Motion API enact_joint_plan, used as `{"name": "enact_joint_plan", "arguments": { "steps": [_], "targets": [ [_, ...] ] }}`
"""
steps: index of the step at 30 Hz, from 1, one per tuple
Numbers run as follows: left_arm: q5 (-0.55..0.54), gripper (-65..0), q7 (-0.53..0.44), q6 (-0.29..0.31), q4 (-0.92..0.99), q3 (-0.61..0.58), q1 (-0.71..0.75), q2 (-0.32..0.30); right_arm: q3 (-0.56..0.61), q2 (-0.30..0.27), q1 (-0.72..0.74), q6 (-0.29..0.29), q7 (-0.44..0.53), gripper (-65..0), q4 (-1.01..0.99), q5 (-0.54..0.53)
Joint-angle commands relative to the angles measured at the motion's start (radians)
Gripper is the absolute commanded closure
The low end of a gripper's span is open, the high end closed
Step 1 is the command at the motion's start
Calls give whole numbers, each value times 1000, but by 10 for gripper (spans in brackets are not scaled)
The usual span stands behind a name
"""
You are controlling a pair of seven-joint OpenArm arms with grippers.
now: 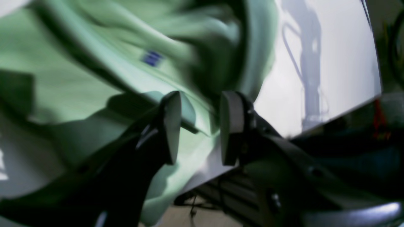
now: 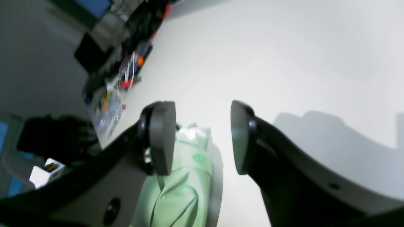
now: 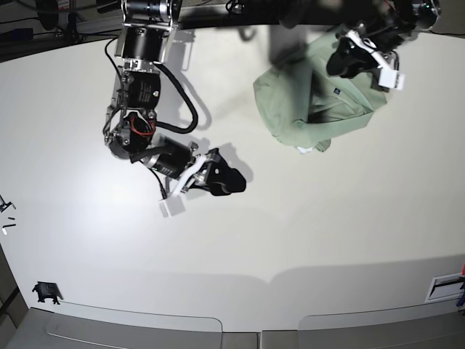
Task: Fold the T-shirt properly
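The T-shirt (image 3: 309, 102) lies bunched in a pale mint-green heap at the back right of the white table (image 3: 290, 240). Its small dark blue label (image 1: 152, 58) shows among blurred folds. My left gripper (image 3: 349, 59) hovers over the heap's far right part. In the left wrist view the left gripper (image 1: 200, 129) is open, with cloth visible behind the gap but not pinched. My right gripper (image 3: 227, 180) is out over bare table, well to the left of the shirt. The right gripper (image 2: 202, 138) is open and holds nothing. The right wrist view shows a folded edge of the T-shirt (image 2: 180, 186) with a button (image 2: 198, 157).
The table's edge (image 1: 334, 118) runs close beside the shirt in the left wrist view. Tools and cables (image 2: 126, 72) clutter the area beyond the table in the right wrist view. A small black object (image 3: 45, 292) sits at the front left corner.
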State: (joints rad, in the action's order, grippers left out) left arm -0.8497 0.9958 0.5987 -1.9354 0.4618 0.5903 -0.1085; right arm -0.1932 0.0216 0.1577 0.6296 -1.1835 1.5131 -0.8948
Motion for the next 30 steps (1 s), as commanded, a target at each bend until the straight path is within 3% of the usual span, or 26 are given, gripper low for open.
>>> {"name": "enact_joint_plan", "arguments": {
  "steps": [1,8,13,23,28,30],
  "targets": [
    [8,-197,-22,-13,-17,-16,5,-5,13,-2,22,11,14,-265,19,-29],
    [153,-203,-56,-103,-16,-113,5,-5,64,1,22,11,14,-265,19,-29],
    [222,-203,-48,-119,-17,-111,6,-6,64,3,22,11,14,-265,19,-25],
    [204,-203,-60,-147,-17,-77,11,-5,64,3,22,11,15,-265,19,-25],
    [189,-203,-183,-156,-16,-77,7,11,64,4,22,11,16,-265,19,-26],
    [195,-203,-183,-167,-16,-77,-1,11,64,3,22,11,16,-265,19,-26]
  ]
}}
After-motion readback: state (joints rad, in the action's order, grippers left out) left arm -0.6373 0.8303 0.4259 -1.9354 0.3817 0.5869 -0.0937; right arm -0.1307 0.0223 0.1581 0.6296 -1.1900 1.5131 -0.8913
